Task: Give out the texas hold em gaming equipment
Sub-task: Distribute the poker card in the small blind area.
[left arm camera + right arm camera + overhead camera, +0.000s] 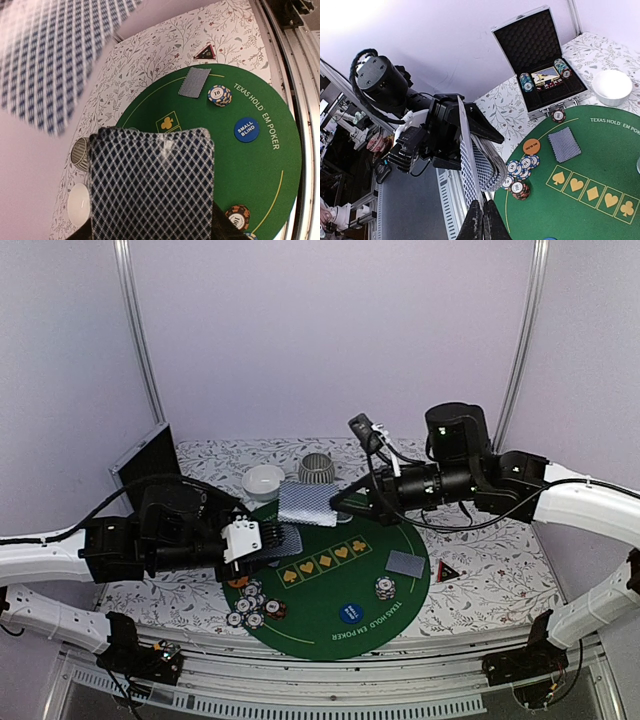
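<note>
My left gripper (247, 540) is shut on a deck of grey-blue-backed cards (152, 185) and holds it above the left side of the green mat (330, 635). My right gripper (483, 206) is shut on a single card (469, 160), seen edge-on right beside the deck (495, 162); the same card (308, 502) hangs over the mat's far edge. One pile of cards (407, 563) lies on the right of the mat by a chip stack (385, 587), and another (564, 144) on the left. A chip cluster (255, 605), an orange disc (531, 146), a blue disc (350, 612) and a red-black triangle (447, 572) also show.
A white bowl (263, 480) and a striped grey bowl (317, 468) stand behind the mat. An open foam-lined case (540, 60) with more chips stands at the far left, one chip (558, 116) just in front of it. The table's metal front rail (300, 75) is near.
</note>
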Robot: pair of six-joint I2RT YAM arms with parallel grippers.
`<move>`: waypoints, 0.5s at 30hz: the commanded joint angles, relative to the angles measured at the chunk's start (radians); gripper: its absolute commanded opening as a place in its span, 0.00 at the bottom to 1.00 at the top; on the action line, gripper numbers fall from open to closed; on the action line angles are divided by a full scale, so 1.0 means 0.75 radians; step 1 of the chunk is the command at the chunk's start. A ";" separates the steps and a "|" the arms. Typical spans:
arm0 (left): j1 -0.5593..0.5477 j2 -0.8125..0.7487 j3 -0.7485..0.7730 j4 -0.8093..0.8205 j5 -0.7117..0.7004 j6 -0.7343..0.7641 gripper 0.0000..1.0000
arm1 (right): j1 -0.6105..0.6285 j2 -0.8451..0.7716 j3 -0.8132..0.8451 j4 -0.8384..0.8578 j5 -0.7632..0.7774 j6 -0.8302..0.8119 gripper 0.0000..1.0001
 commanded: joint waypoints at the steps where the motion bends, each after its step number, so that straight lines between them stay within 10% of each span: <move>1: 0.020 -0.018 0.013 0.021 0.008 0.003 0.51 | -0.155 -0.168 -0.130 -0.035 0.025 0.071 0.02; 10: 0.019 -0.021 0.016 0.019 0.030 -0.005 0.51 | -0.762 -0.269 -0.629 -0.127 -0.137 0.171 0.02; 15: 0.019 -0.021 0.012 0.020 0.032 -0.005 0.51 | -0.829 -0.063 -0.687 -0.132 -0.181 0.063 0.02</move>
